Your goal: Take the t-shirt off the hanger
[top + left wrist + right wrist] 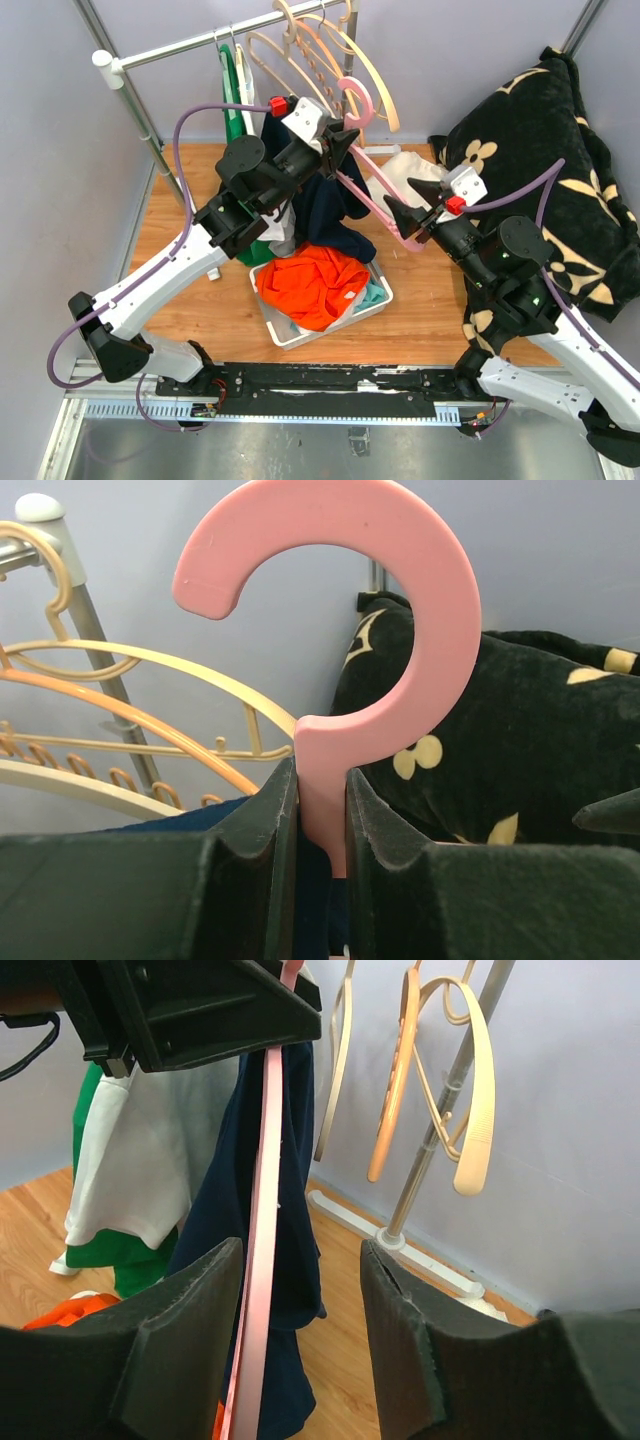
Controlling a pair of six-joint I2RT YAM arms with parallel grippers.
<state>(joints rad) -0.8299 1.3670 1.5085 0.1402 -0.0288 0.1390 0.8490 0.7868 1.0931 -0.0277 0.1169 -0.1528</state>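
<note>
Counter [190, 300] is a wood top and takes up the middle of the overhead view. Over on the right there's a big black blanket [540, 150] with pale flowers, heaped up against the wall. A clothes rail [190, 45] runs across the back, with a bunch of bare beige hangers [320, 50] on it and a green and white garment [235, 90] hanging near its left end.

Near the front middle sits a pale bin [378, 303] with an orange garment [315, 280] piled in it.

The navy t-shirt [335, 210] is on the pink hanger [380, 205], off the rail, up in the air between the two arms and just above the back of the bin. It droops in loose folds down toward the orange stuff.

The hanger is tilted, hook end up and to the left. The left fingers [250, 850] are pinched tight on its neck, right under the hook, one pad on each side. The right fingers [180, 1340] are spread apart around the hanger's lower arm: the pink bar runs right along one finger, and there's a clear gap to the other one.
</note>
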